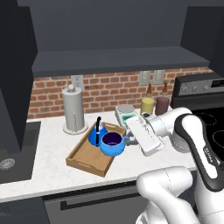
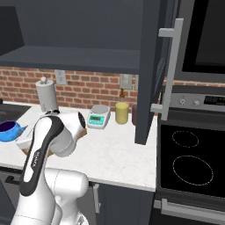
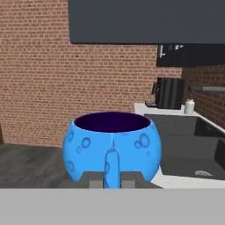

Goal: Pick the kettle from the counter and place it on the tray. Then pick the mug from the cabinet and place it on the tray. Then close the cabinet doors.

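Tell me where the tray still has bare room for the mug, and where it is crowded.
The near half of the tray, toward the counter's front edge, is bare wood. The far end is crowded: the kettle stands there, and the mug, held by its handle in the gripper, is in the air in front of the tray. Open counter also lies left of the tray, toward the sink.

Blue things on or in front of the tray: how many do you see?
2. The kettle stands on the tray, at its far end. The mug is in the air in front of the tray, held by the handle in the gripper.
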You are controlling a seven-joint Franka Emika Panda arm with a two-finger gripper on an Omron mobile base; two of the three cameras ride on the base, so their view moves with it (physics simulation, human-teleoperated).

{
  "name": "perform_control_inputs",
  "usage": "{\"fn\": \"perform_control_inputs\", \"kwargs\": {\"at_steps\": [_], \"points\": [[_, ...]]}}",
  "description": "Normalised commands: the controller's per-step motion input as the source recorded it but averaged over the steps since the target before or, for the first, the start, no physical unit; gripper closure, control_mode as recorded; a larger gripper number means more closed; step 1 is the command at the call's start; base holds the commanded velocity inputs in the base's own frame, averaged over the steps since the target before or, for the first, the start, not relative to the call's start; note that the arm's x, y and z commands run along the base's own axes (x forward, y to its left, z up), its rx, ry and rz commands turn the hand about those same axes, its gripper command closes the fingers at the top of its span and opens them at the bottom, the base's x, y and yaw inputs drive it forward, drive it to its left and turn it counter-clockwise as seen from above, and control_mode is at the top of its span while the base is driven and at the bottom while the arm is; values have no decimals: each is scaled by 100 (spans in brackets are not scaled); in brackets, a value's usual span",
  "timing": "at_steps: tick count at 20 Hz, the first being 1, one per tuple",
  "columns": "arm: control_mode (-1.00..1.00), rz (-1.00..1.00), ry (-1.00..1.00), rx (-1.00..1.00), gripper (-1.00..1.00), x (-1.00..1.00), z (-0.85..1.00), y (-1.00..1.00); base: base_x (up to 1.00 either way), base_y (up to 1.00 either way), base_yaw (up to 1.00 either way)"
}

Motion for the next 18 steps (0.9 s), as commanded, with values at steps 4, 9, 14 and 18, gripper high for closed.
{"fn": "perform_control_inputs", "kwargs": {"at_steps": [4,9,14,18], "points": [[-100,-4,13,0,100,1,-30,0,0,0,0],[-100,-7,9,0,100,1,-27,0,0,0,0],[-100,-10,8,-1,100,6,-21,0,0,0,0],[-100,-12,4,-4,100,11,-24,0,0,0,0]]}}
